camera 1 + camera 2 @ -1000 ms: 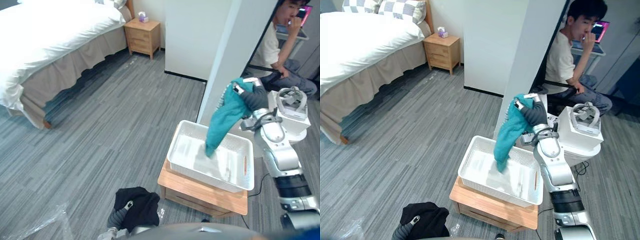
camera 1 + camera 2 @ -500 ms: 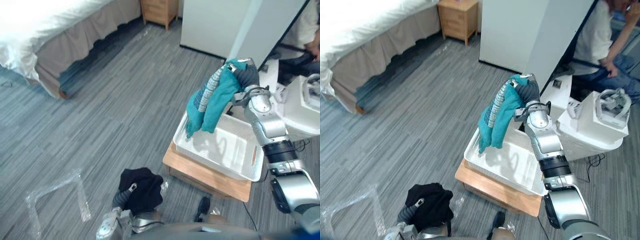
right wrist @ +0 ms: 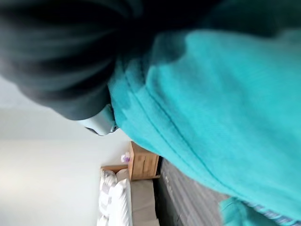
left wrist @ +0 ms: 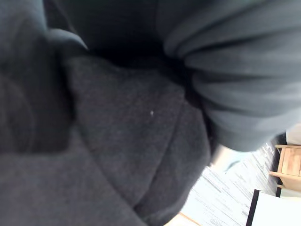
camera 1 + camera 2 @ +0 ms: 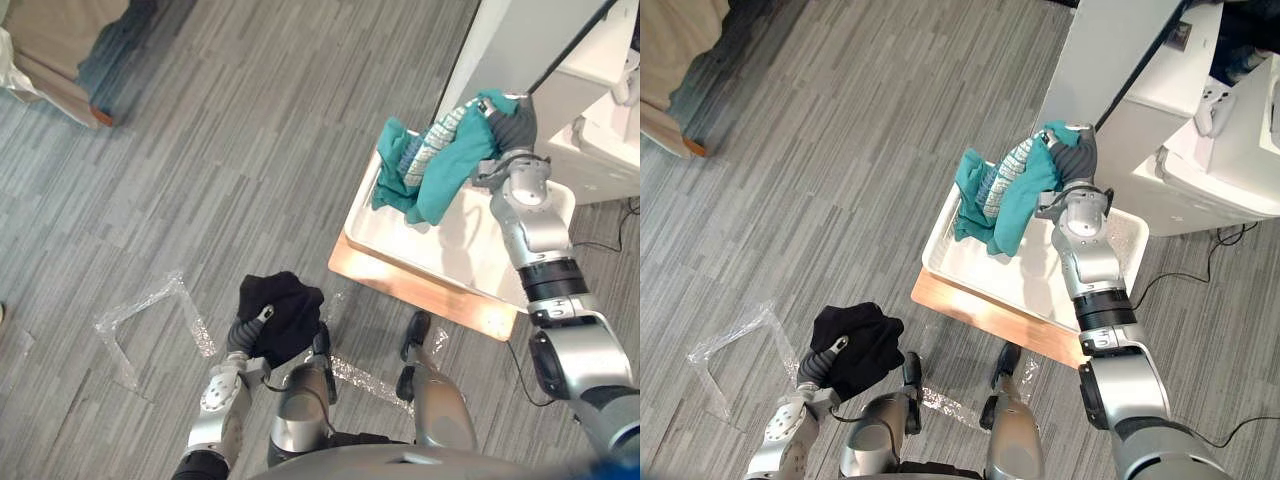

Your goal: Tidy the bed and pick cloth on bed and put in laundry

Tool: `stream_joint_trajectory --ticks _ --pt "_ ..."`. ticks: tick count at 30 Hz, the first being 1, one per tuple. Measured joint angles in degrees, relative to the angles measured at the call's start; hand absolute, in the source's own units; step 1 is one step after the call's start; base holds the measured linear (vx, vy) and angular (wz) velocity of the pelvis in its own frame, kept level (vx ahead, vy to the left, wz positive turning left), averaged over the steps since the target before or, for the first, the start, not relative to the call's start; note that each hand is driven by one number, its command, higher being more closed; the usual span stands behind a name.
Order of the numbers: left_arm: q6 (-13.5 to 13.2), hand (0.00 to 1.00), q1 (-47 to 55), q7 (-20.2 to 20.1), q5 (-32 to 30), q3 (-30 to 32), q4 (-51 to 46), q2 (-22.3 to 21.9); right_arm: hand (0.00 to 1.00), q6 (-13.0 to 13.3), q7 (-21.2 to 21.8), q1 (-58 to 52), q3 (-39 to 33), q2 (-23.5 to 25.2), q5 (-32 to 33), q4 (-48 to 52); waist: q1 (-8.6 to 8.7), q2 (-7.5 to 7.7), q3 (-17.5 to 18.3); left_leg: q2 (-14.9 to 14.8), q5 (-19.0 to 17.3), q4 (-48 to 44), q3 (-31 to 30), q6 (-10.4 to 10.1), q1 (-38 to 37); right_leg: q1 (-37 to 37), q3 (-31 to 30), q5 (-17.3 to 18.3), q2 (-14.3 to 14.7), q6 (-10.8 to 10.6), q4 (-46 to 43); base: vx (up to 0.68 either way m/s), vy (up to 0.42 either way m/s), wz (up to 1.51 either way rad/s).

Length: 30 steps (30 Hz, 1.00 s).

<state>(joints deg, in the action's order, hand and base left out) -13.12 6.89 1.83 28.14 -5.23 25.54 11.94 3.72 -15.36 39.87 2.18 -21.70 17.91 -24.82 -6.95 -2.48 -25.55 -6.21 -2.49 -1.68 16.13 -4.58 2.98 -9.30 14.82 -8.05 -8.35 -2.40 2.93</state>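
My robot's right hand (image 5: 512, 122) carries a teal fabric garment with a striped panel (image 5: 445, 175), which hangs over one end of a white rectangular plastic basket (image 5: 470, 245) on a low wooden stand (image 5: 420, 292). The hand stays in view above the cloth, pinching its top edge. The left hand (image 5: 245, 335) clutches a crumpled black cloth (image 5: 285, 310) low over grey striped carpet (image 5: 200, 150).

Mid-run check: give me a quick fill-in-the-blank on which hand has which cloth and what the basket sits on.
1. The teal cloth hangs over the white basket from the robot's ___.
2. The left hand carries a cloth whose colour is ___.
3. The white basket sits on a low stand made of ___.

Missing words: right hand; black; wood.
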Motion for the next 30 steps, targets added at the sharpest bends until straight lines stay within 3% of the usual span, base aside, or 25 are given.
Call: stream_joint_trajectory --ticks 6,15,16,21,30 --pt "0.0 1.0 -0.56 0.73 -0.1 -1.59 -0.04 -1.92 1.0 2.5 -1.41 -9.03 0.0 5.49 -0.62 1.56 1.4 -1.42 -0.96 0.04 -1.41 -1.59 1.07 0.55 -0.14 -0.09 -2.03 0.02 -0.11 -0.02 -0.66 -0.01 0.003 -0.08" --pt "0.01 1.0 -0.57 1.07 -0.66 -1.96 -0.07 -2.49 1.0 3.77 -2.82 -18.44 2.83 9.28 -5.87 4.89 2.93 -1.5 -1.04 -0.27 -1.75 -1.47 2.5 0.54 -0.69 -0.12 -3.64 -0.06 0.35 -0.18 -0.52 -0.03 -0.019 -0.08" --pt "-0.01 1.0 -0.57 1.04 -0.67 -1.98 -0.07 -2.49 0.0 3.99 -2.86 -18.75 2.84 9.5 -5.91 4.89 2.92 -1.5 -1.04 -0.28 -1.75 -1.43 2.6 0.54 -0.84 -0.08 -3.78 -0.12 0.39 -0.25 -0.38 0.02 -0.014 -0.1" --pt "-0.37 1.0 -0.57 1.01 -0.67 -1.99 -0.03 -2.48 0.0 4.56 -2.78 -19.78 3.62 9.64 -9.08 4.21 3.01 -1.5 -1.04 -0.01 -1.75 -1.35 3.31 0.53 -0.94 0.01 -4.4 -0.83 0.29 -0.67 0.81 0.02 -0.005 -0.04" --pt "-1.36 1.0 -0.59 0.98 -0.54 -2.01 0.65 -2.37 0.0 3.53 -2.16 -19.75 5.08 10.04 -9.12 -2.59 3.19 -1.49 -0.95 0.34 -1.49 -1.23 1.8 0.63 -0.94 1.56 -2.9 -1.61 -0.05 -0.87 2.36 0.0 -0.006 0.08"
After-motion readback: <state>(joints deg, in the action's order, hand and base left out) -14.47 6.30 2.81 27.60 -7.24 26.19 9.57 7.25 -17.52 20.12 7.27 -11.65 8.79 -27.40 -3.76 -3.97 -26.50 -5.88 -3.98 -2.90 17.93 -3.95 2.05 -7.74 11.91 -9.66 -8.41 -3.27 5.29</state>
